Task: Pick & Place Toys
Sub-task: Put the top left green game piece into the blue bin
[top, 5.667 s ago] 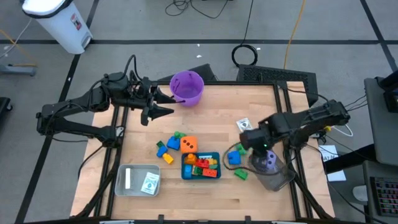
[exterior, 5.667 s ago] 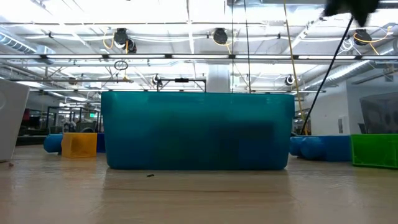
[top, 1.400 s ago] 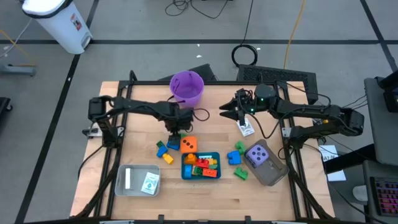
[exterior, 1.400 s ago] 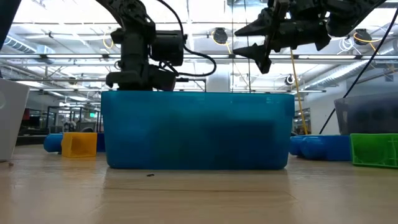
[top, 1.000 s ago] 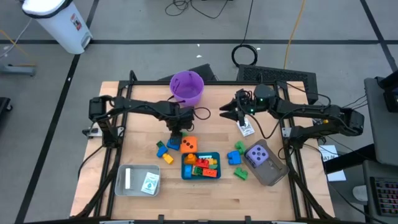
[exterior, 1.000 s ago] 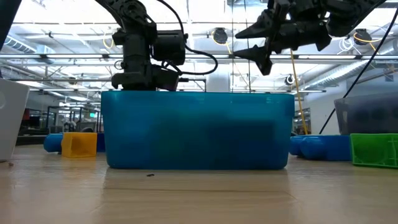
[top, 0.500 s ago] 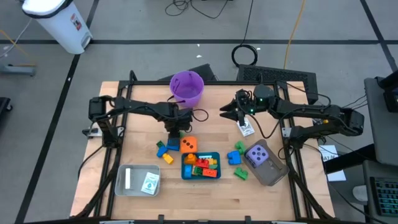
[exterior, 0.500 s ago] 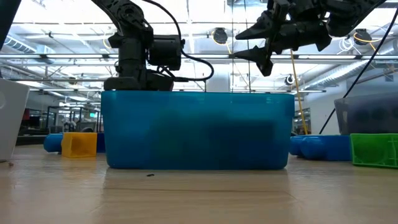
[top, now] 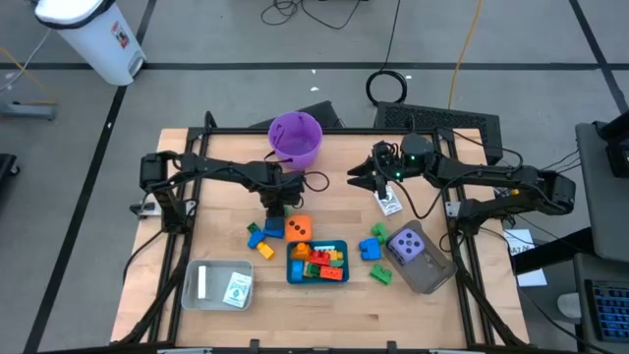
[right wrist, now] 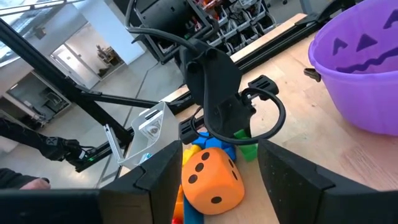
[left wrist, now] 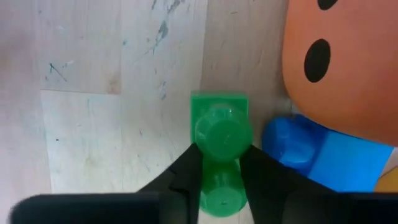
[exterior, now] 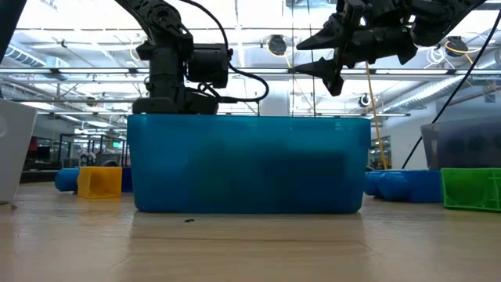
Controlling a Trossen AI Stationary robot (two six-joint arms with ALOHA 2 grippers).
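Note:
A small green brick (left wrist: 221,140) lies flat on the table beside a blue brick (left wrist: 311,149) and the orange die (top: 298,228). My left gripper (left wrist: 221,177) points straight down over it, shut on the brick's sides. In the right wrist view the green brick (right wrist: 247,149) shows under the left arm, next to the die (right wrist: 211,177). My right gripper (top: 356,179) hovers open, held level above the table right of the purple bucket, with nothing between its fingers. My left gripper pinches the green brick's two long sides (left wrist: 219,186) between its two fingers, toward one end of the brick. The fingers (left wrist: 186,177) come from above, pointing down. The brick lies flat on the table, studs up.
The purple bucket (top: 295,138) stands at the far edge. A teal tray (top: 341,246) holding bricks sits near the die; in the low view it hides the left fingertips. A grey tray (top: 201,295) with cards is at front left. A clear tray (top: 432,283) holds the purple die.

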